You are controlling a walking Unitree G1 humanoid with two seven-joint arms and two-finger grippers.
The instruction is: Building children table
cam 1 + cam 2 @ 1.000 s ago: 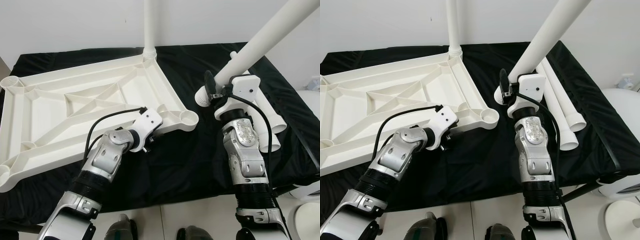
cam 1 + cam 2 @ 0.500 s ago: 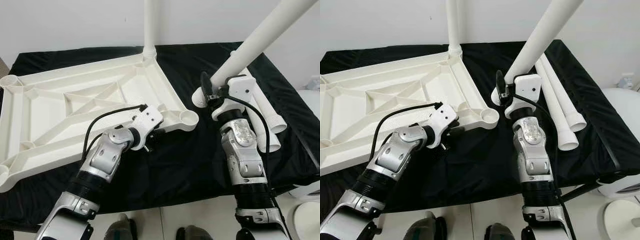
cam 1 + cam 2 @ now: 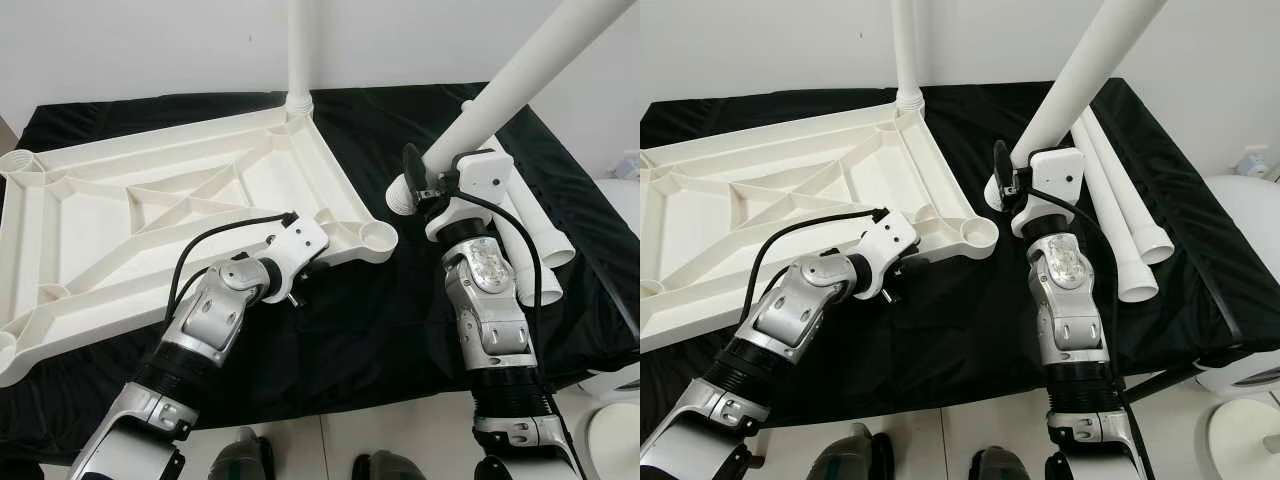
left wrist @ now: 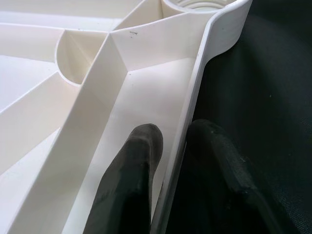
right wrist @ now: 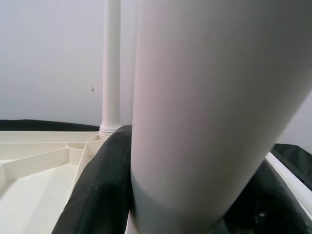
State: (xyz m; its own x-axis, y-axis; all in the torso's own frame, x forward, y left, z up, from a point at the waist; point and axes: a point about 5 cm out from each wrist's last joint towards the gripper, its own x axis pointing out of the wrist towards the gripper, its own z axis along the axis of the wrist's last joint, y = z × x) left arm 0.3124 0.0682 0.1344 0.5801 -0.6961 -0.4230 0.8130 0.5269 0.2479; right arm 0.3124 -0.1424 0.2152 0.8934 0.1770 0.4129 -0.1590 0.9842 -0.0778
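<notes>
The right hand [image 3: 428,180] clamps a white table leg [image 3: 520,80] near its lower end, tilted up toward the worktop's [image 3: 400,300] far right corner. The left hand [image 4: 170,161] pinches the upturned tabletop's [image 3: 150,220] near rim.

1 tabletop [image 3: 150,215]; 4 legs: 1 mounted [image 3: 300,50], 1 held [image 3: 520,75], 2 lying [image 3: 535,235].

Black cloth [image 3: 380,330] covering the table; plain white wall [image 3: 150,50] standing behind; pale floor [image 3: 930,440] showing at the near edge.
</notes>
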